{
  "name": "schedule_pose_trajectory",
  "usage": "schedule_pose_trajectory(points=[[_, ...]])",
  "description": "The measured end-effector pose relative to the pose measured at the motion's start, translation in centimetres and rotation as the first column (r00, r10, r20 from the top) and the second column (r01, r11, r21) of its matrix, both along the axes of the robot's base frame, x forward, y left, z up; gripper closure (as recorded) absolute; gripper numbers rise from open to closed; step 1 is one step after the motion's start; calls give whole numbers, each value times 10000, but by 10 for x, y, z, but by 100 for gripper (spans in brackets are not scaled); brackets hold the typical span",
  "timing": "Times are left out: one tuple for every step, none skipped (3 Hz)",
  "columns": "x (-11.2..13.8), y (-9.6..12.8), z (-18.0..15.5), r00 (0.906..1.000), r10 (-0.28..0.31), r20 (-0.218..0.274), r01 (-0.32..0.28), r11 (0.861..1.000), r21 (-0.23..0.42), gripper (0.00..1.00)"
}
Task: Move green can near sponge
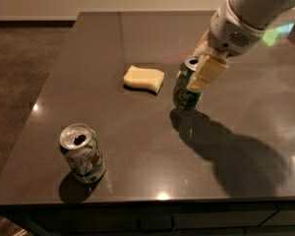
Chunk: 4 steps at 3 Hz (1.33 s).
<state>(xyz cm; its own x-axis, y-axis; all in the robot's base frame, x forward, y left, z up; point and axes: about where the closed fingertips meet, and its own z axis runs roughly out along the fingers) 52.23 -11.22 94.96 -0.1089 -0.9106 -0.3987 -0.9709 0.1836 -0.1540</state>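
- The white can (82,154) stands upright and opened near the front-left edge, at about 7 o'clock from the sponge and well apart. It is probably just a bystander to this job.
- The sponge (144,78) lies flat mid-tabletop, the marker to aim for.
- The green can (183,93) sits at the sponge's 3 o'clock, near but not touching, and leans slightly. I cannot tell whether its base rests down.
- The hand (195,73) reaches in from 1 o'clock. Its pale fingers clamp the can's upper half, likely to leave the base free for setting down.
- The tabletop (137,132) is dark and glossy, mirroring lights. Brown carpet (19,73) lies at 9 o'clock, with a pale wall beyond.
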Motion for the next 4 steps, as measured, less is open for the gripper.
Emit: schedule_pose_trajectory(points=[[15, 24, -1, 9994, 334, -64, -334, 9994, 28, 100], [29, 40, -8, 9984, 523, -195, -524, 9986, -50, 100], [37, 47, -17, 9982, 533, -276, -540, 9982, -251, 85], [41, 51, -22, 9982, 567, -207, -577, 9972, -477, 62]])
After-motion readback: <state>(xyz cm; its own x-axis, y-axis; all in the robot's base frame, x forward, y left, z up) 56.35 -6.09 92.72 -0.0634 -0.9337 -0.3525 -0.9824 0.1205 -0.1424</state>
